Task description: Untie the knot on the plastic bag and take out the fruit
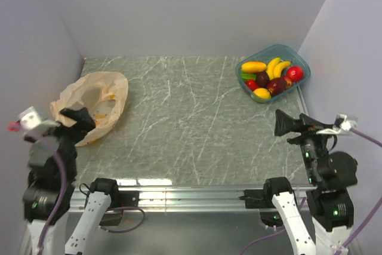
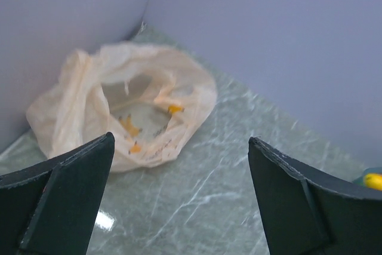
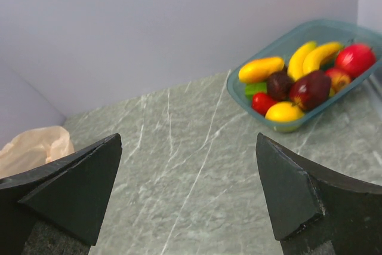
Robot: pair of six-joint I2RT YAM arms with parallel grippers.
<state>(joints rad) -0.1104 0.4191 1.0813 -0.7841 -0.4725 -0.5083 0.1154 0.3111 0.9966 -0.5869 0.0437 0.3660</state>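
Note:
The pale orange plastic bag (image 1: 92, 103) lies flat and open-mouthed at the far left of the table, near the wall; it also shows in the left wrist view (image 2: 122, 106) and at the left edge of the right wrist view (image 3: 33, 147). No knot shows; the mouth gapes and only small orange marks show inside. The fruit (image 1: 271, 74) lies in the teal tub (image 1: 298, 58) at the back right, also in the right wrist view (image 3: 298, 79). My left gripper (image 1: 80, 120) is open and empty, just in front of the bag. My right gripper (image 1: 285, 122) is open and empty, near the tub.
Grey walls close in the table on the left, back and right. The marbled green table top (image 1: 191, 123) stretches between bag and tub. A metal rail (image 1: 191, 194) with the arm bases runs along the near edge.

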